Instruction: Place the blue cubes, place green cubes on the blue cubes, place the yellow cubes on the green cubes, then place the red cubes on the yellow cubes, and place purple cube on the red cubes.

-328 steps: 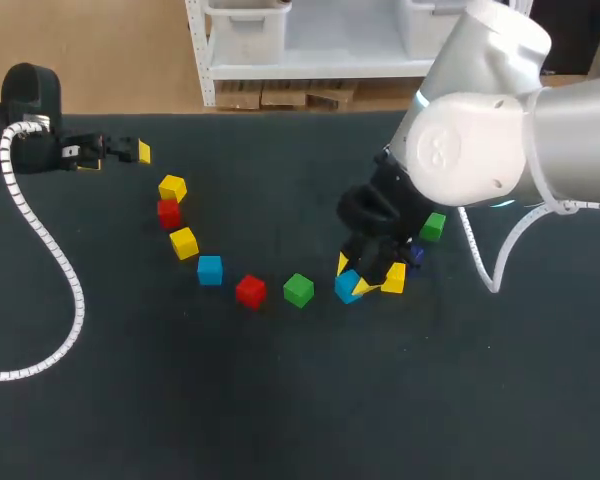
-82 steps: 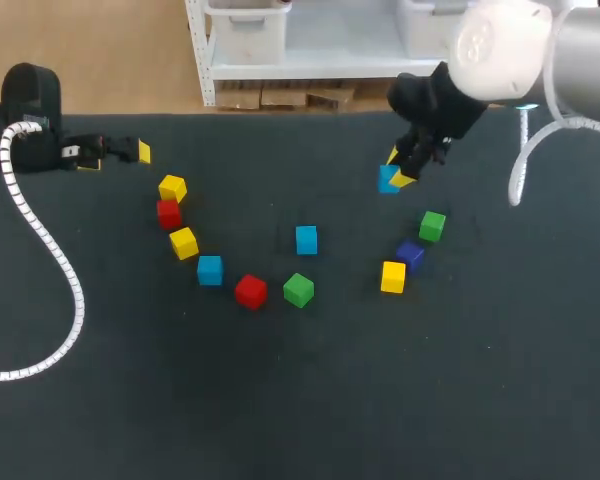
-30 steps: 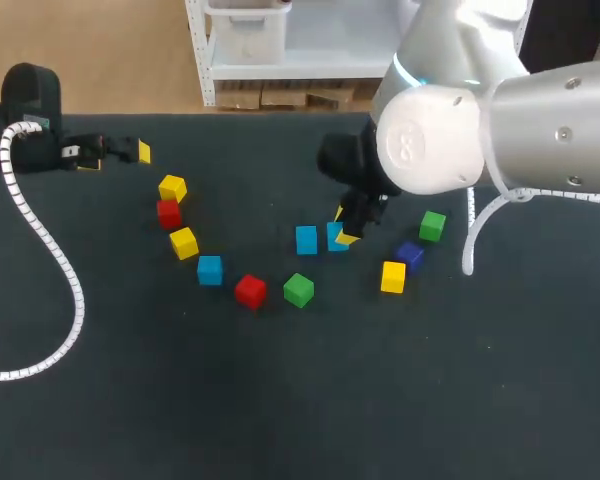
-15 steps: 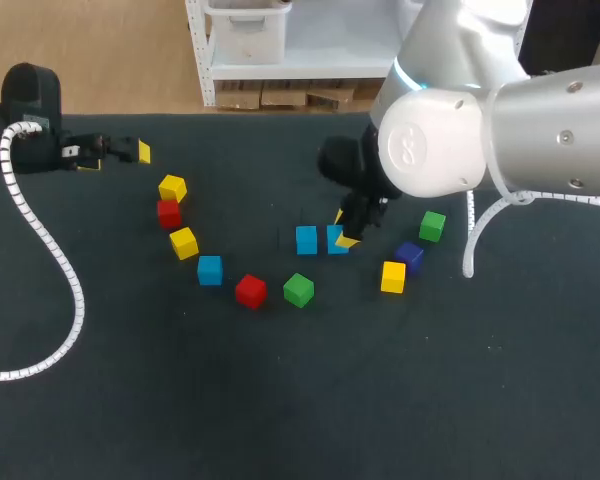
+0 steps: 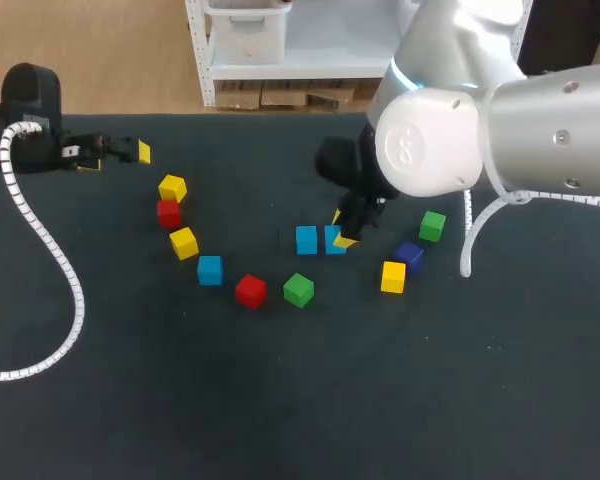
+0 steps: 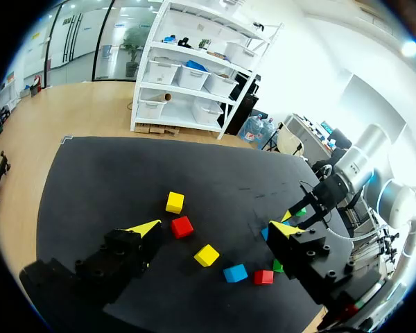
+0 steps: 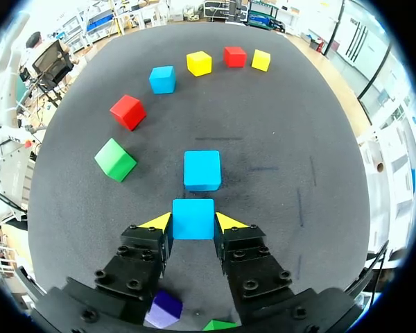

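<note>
My right gripper is shut on a blue cube, held low at the table's middle. In the right wrist view this cube sits between the yellow tips of the gripper, a small gap in front of a second blue cube. A third blue cube lies in the arc at the left with yellow, red, yellow, red and green cubes. My left gripper stands open and empty at the far left.
To the right of the held cube lie a yellow cube, the purple cube and a green cube. A white cable loops over the table's left side. My right arm's bulk hangs over the back right.
The right gripper with its blue cube has edged slightly left, toward the second blue cube. The left arm has not moved.
</note>
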Controlling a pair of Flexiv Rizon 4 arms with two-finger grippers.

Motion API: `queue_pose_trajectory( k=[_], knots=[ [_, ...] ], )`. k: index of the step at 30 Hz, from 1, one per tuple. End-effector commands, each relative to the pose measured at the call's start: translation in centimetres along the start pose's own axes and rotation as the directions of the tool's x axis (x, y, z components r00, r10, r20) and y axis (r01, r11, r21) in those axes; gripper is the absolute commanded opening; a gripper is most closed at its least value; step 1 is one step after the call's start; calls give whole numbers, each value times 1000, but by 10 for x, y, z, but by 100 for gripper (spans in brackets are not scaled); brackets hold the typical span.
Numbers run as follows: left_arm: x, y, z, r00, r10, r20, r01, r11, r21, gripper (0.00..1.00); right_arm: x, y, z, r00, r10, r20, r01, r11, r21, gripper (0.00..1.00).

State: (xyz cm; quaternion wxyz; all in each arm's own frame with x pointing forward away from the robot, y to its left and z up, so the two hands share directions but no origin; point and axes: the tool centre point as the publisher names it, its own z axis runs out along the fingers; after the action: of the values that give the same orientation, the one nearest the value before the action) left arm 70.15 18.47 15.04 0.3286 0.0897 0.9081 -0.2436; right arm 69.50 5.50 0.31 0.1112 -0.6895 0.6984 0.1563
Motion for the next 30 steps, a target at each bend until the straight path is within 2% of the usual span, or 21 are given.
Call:
queue_pose_trajectory(
  k=[1,30],
  knots=[
    [0,0,0,1000,0,0,0,1000,0,100,-1,-2,2,1000,-1,2,1,1000,-5,0],
    [0,0,0,1000,0,0,0,1000,0,100,1,-5,2,1000,-2,3,2,1000,-10,0]
  ],
)
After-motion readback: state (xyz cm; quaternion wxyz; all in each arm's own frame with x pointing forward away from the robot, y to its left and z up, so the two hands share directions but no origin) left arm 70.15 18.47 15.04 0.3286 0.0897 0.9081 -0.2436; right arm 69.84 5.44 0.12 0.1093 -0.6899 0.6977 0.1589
